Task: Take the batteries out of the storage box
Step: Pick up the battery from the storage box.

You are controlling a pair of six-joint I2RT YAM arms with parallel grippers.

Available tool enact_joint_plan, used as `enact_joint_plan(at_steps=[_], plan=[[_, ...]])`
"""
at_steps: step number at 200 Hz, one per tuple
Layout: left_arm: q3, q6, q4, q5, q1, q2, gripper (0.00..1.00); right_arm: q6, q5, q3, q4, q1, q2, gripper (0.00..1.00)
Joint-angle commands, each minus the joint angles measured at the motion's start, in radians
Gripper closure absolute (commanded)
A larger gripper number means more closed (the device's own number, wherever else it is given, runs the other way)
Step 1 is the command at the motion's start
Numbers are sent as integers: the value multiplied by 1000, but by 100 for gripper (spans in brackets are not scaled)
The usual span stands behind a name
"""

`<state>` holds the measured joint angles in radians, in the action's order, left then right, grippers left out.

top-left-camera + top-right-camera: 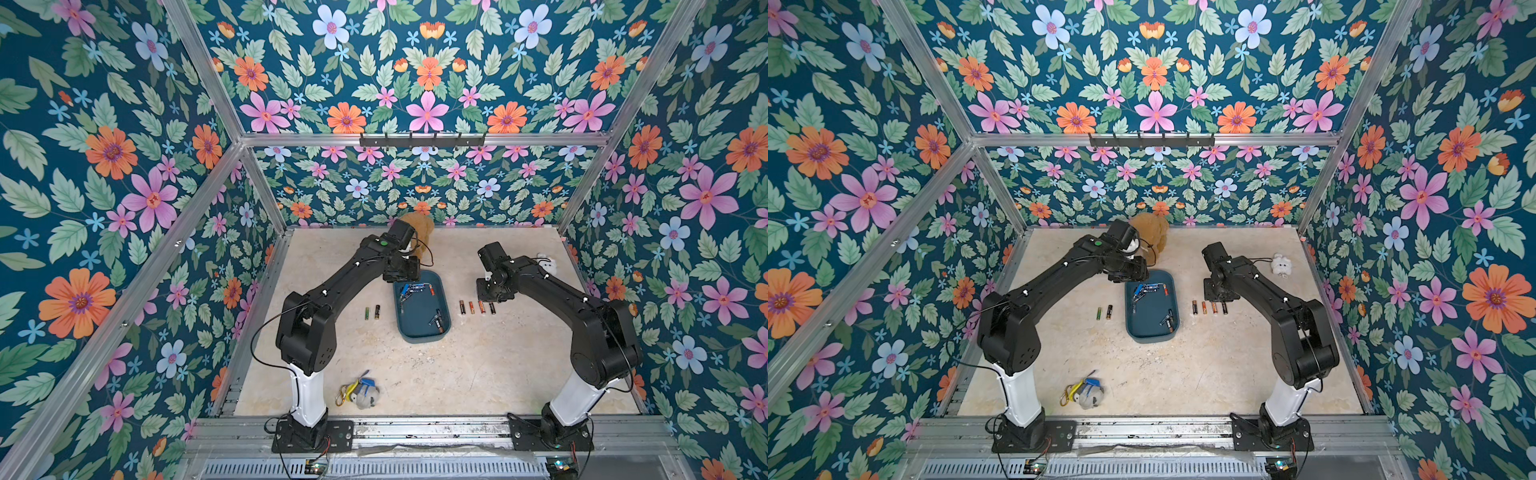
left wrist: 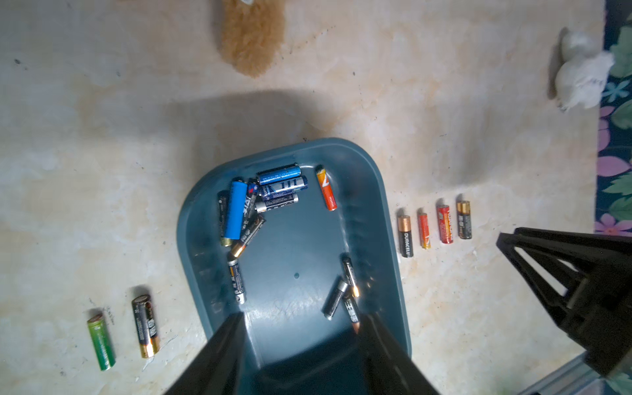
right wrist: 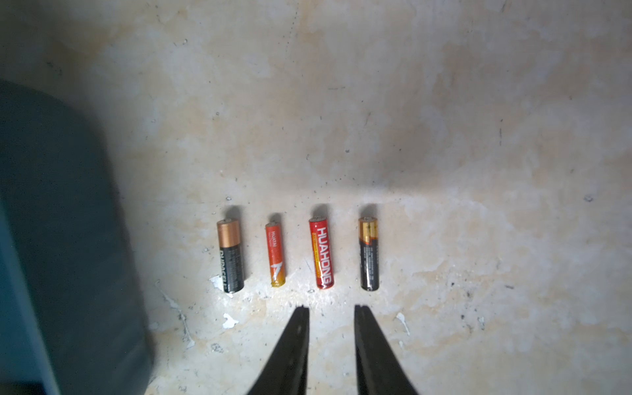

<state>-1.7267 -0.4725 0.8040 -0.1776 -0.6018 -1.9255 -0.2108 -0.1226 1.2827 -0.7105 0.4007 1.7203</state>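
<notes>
Dark blue flowered wallpaper closes round a pale, mottled surface (image 1: 478, 365). Near its middle lies the teal box (image 1: 419, 330). Batteries (image 2: 280, 186) lie in it: a heap of blue and black ones at the far end, an orange battery (image 2: 326, 188) just beside that heap, a single black battery (image 2: 237, 280) along the wall on the left arm's side, and three more (image 2: 337, 297) huddled toward the near corner on the right arm's side. Outside the box, a row of four (image 3: 275, 253) lies on the right arm's side, parallel and apart from one another. A green and black pair (image 1: 377, 311) lies side by side on the left arm's side.

The left pincer (image 2: 301, 323) hangs above the box, jaws spread wide with nothing between them. The right pincer (image 3: 330, 309) hangs near the row of four, its tips just short of the red battery (image 3: 321, 253), jaws parted a little and pinching nothing.

A brown teddy bear (image 1: 424, 232) sits at the far edge behind the left arm. A small white soft toy (image 1: 547, 262) lies beyond the right arm. A keychain bundle (image 1: 359, 392) with a yellow clip lies near the front.
</notes>
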Motion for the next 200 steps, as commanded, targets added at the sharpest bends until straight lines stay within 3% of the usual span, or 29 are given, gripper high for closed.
enact_joint_plan(at_steps=[1,46,200], plan=[[-15,13,37,84,-14,-35,44,-21,5,-3,-16,1,-24,71],[-31,32,70,168,-25,-89,53,-23,0,-2,-28,1,-48,71],[-121,126,118,249,-32,-262,58,-17,-5,56,-59,3,-20,71]])
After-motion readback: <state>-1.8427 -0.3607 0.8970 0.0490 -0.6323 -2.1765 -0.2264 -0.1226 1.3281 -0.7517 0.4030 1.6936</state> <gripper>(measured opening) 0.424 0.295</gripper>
